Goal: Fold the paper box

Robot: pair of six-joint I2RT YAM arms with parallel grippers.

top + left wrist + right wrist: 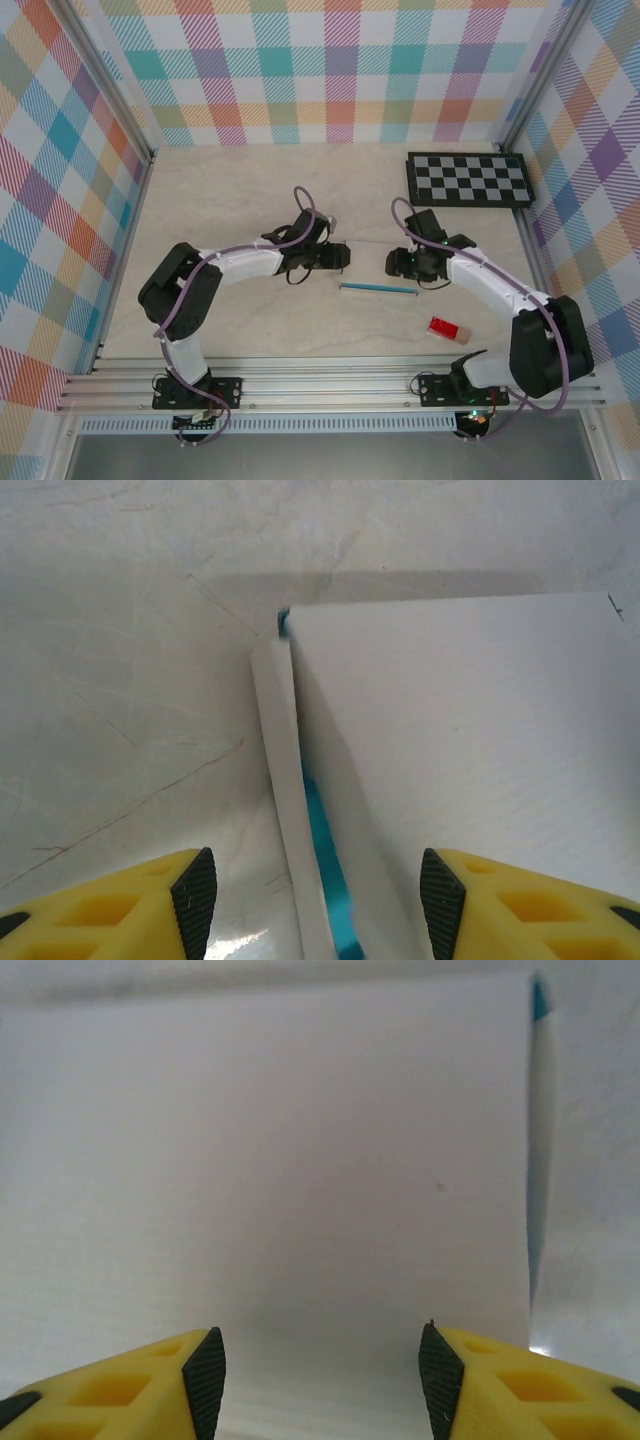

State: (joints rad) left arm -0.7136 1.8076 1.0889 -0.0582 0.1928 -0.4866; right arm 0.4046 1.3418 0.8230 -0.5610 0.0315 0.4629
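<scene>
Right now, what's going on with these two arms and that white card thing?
Two robot arms are folding a paper box. The box lies white side up on the table between them. A flap along one edge gapes, with teal showing inside. The left arm and right arm reach in from either side, jaws open, gripping nothing.

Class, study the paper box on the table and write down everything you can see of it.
The paper box lies flat on the pale table: a white rectangle of thin matte card, its broad top plain. Teal shows along its near edge and in the side seam, where a narrow white flap stands slightly open. The left gripper, open, straddles that seam; the right gripper, open, faces the opposite end. Neither clamps it.
</scene>
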